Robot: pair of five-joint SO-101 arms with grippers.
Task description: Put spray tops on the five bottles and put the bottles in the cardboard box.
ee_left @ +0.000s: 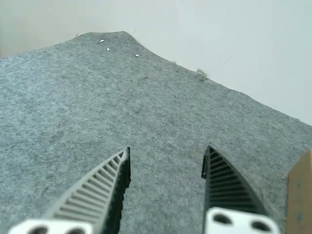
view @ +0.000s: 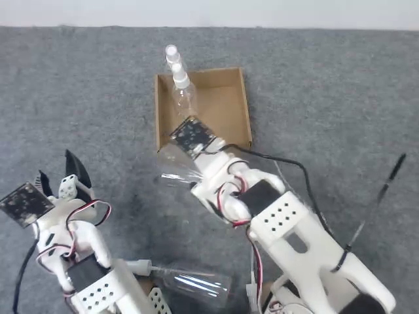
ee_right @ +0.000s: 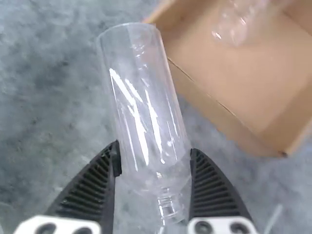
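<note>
Right gripper point(ee_right: 153, 152) clamps a topless clear bottle point(ee_right: 141, 97) beside the cardboard box point(ee_right: 243, 68), where a spray-topped bottle point(view: 181, 88) leans. Left gripper point(ee_left: 165, 156) gapes empty above grey felt point(ee_left: 97, 97).

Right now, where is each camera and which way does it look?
High view: above the mat, looking down on left arm and right arm.
Left wrist: faces across the mat past the open left gripper.
Right wrist: faces down past the right gripper at its clear bottle.
High and right wrist share the cardboard box and bottle.
</note>
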